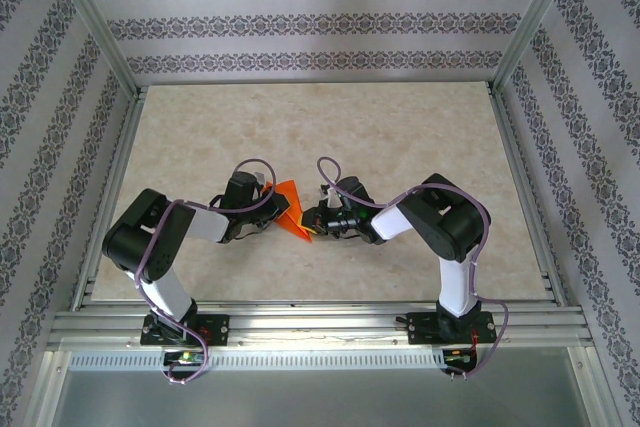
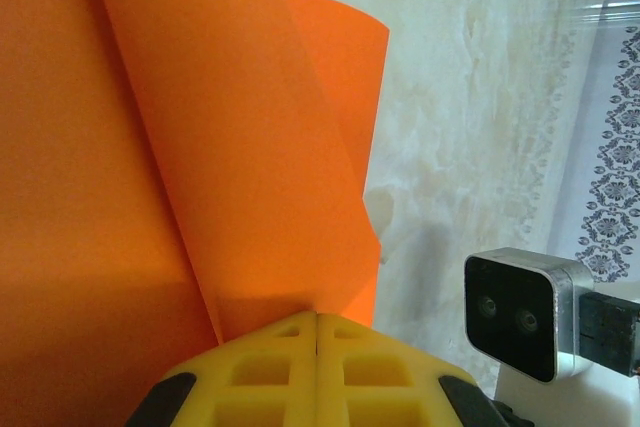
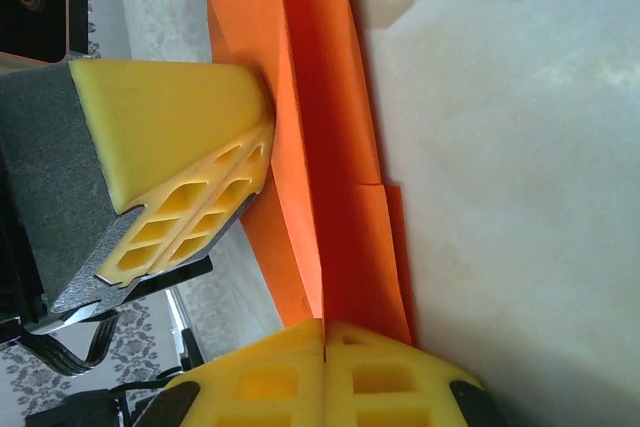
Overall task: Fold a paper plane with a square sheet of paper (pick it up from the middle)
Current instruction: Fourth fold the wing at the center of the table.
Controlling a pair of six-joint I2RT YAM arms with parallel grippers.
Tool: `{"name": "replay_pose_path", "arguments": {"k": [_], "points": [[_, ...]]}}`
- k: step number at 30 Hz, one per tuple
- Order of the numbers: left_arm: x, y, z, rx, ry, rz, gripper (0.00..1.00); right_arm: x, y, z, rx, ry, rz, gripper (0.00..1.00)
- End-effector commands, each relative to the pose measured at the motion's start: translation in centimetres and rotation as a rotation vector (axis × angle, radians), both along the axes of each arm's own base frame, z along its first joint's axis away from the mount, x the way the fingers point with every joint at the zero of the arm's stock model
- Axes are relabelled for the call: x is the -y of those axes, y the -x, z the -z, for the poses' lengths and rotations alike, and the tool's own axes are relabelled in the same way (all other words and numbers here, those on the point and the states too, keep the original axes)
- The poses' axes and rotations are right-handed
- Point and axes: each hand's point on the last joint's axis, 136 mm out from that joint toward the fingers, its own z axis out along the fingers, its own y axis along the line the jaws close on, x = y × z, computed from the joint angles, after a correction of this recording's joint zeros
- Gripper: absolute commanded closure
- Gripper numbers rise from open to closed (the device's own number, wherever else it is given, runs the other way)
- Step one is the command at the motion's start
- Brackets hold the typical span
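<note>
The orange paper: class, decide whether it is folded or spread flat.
Folded. The paper shows overlapping layers and creases, and it is held by the shut left gripper and right gripper.

Beige marbled tabletop [image 1: 400, 137], patterned wallpaper walls [image 1: 300, 27], aluminium frame [image 1: 92, 17]

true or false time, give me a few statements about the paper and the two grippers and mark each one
1. The paper is orange. True.
2. The left gripper has its jaws open. False: they are shut on the paper.
3. The right gripper is shut on the paper. True.
4. The paper lies flat and unfolded. False: it shows folds and overlapping layers.
5. The paper sits in a far corner. False: it is between the two grippers.
</note>
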Motion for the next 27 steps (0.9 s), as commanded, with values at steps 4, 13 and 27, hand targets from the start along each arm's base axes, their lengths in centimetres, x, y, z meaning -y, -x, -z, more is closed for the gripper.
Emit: {"name": "replay_pose_path", "arguments": {"k": [4,13,27], "points": [[0.1,-0.8,-0.1,0.016,0.010,0.010,0.99,1.2,-0.1,1.9,-0.047,0.043,0.035,1.00],[0.5,-1.1,-1.3,0.050,0.038,0.027,0.91,1.5,0.0,2.1,-0.053,0.049,0.047,1.00],[-2.2,0.8,0.2,0.004,-0.067,-0.052,0.91,2.1,-0.1,2.0,-0.043,0.048,0.092,1.00]]}}
